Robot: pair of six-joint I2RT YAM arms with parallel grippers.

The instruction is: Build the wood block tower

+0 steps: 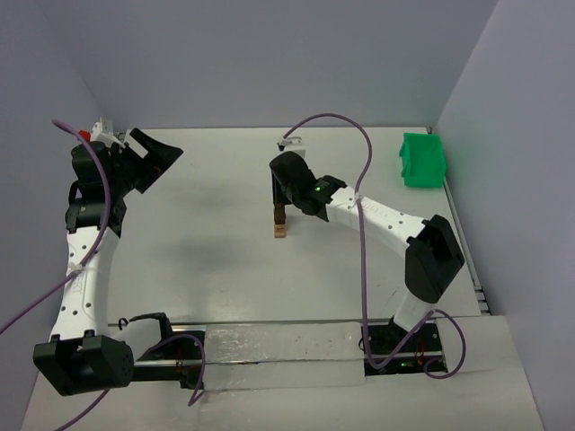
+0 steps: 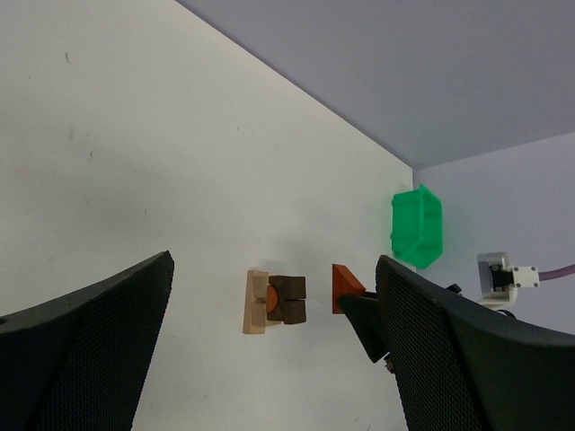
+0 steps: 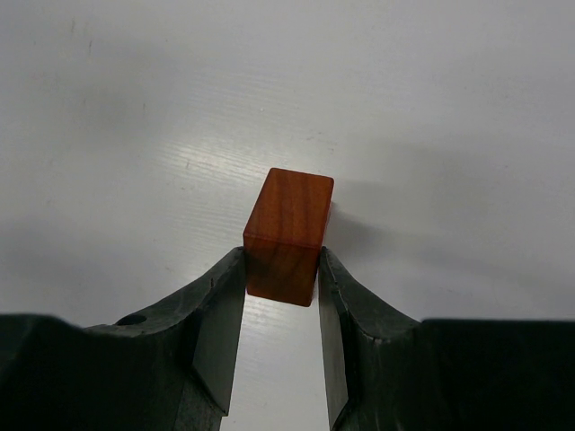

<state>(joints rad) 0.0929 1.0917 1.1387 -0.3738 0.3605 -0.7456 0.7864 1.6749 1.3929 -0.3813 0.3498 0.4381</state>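
Observation:
The wood block tower (image 1: 280,230) stands mid-table: a tan base, a reddish round piece and dark brown blocks (image 2: 287,300) on top. My right gripper (image 3: 280,268) is shut on a reddish-brown wedge block (image 3: 287,235), pinched at its sides. In the left wrist view the wedge (image 2: 344,287) hangs just above the tower with a small gap between them. From the right wrist view the tower is hidden under the wedge. My left gripper (image 2: 274,262) is open and holds nothing. It sits far back at the left (image 1: 153,162), facing the tower from a distance.
A green bin (image 1: 422,160) stands at the back right by the wall, also seen as the green bin (image 2: 416,226) past the tower. Grey walls close the table at the back and both sides. A purple cable loops over the right arm (image 1: 395,229).

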